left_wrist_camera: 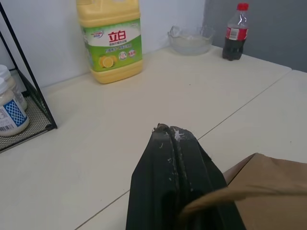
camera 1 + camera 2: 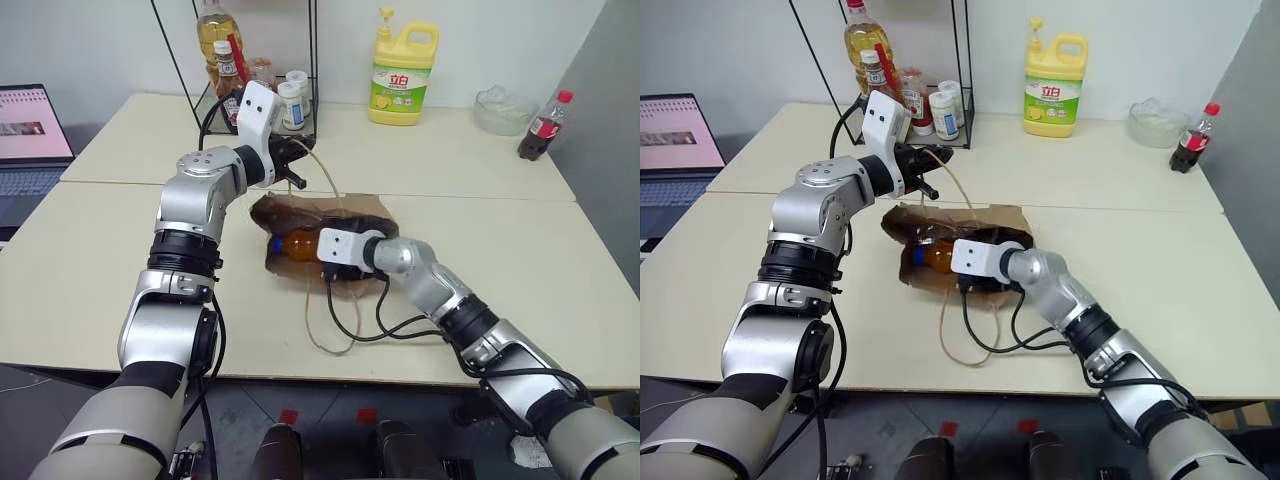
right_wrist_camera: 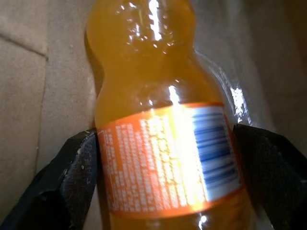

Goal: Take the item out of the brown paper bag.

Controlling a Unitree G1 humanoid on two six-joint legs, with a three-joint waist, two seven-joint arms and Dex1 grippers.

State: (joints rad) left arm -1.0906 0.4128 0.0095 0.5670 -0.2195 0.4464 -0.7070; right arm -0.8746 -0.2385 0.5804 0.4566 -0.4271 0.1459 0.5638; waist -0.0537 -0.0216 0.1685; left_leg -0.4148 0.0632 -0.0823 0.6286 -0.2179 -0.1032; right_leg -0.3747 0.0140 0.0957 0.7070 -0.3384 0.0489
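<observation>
Left gripper (image 1: 175, 143): fingers pressed together, pinching a cord handle (image 2: 322, 175) of the brown paper bag (image 2: 355, 208). Right gripper (image 3: 168, 158): fingers (image 3: 79, 172) spread wide inside the bag, at three and nine o'clock of the orange bottle (image 3: 158, 143), flanking its label.

Two cream tables (image 2: 520, 250) stand pushed together, their seam running across the middle. The brown paper bag (image 2: 365, 210) lies on the near one, just below the seam. On the far one rest a yellow detergent jug (image 2: 403, 78), a glass bowl (image 2: 505, 108), a cola bottle (image 2: 545, 125) and a black wire rack (image 2: 305, 95).
</observation>
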